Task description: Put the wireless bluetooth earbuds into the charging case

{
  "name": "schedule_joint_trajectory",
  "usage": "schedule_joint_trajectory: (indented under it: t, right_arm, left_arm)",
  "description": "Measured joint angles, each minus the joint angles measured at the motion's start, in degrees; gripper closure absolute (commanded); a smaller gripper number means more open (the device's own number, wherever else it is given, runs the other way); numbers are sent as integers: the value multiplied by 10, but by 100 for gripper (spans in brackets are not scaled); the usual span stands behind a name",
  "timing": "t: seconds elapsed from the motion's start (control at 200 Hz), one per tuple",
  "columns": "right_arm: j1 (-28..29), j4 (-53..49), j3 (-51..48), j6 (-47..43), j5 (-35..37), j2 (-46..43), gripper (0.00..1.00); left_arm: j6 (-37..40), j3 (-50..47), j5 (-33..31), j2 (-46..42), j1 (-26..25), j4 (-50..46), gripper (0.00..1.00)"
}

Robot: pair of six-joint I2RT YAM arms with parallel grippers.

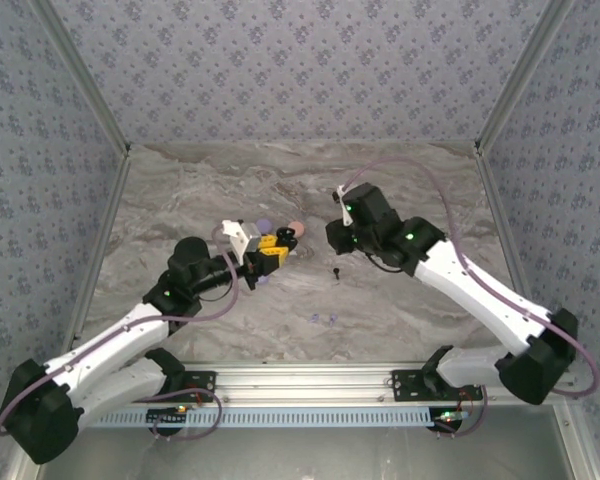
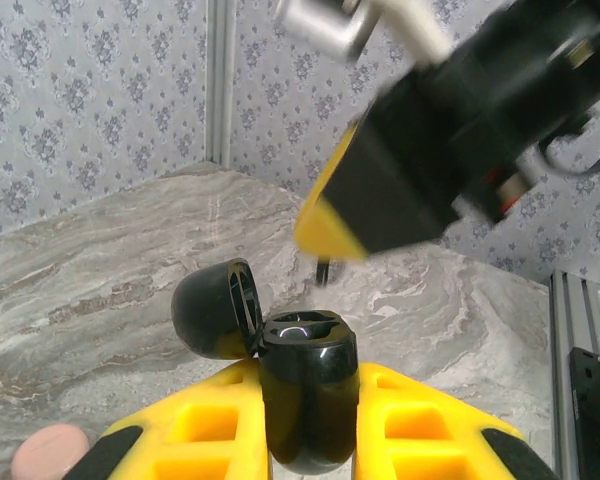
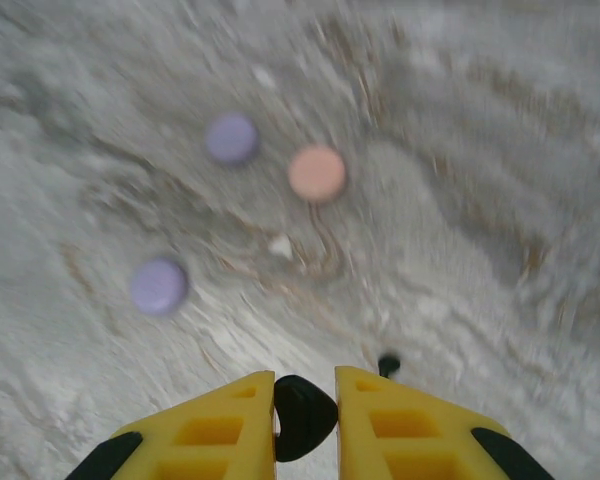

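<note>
Left tool (image 2: 308, 375) clamps black case (image 2: 302, 420), lid (image 2: 212, 310) hinged open, contents not discernible; right tool (image 3: 305, 385) pinches black earbud (image 3: 304, 418).

case (image 2: 305, 385) in L fingers (image 2: 210, 432) | earbud (image 1: 336, 271) on table (image 1: 420, 190) to its R

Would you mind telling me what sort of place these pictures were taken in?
Most likely a robot test booth, not a home or shop: patterned walls close in a marble-look tabletop on three sides, and two arms are bolted to an aluminium rail at its near edge.
</note>
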Motion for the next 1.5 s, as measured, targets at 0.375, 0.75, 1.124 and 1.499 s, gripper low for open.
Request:
schedule_joint_trajectory:
  t: [0.375, 0.75, 1.124, 1.499]
  right_arm:
    - [41, 62, 44, -115, -35, -40, 78]
    - [53, 75, 17, -130, -54, -39, 78]
    - [67, 76, 7, -130, -67, -39, 78]
    - [74, 75, 6, -135, -62, -33, 78]
  left_arm:
    - [-30, 22, 7, 76, -33, 43, 100]
    - [-32, 39, 5, 85, -49, 63, 100]
    - [-34, 39, 4, 85, -49, 63, 100]
    - [-34, 39, 4, 85, -49, 63, 100]
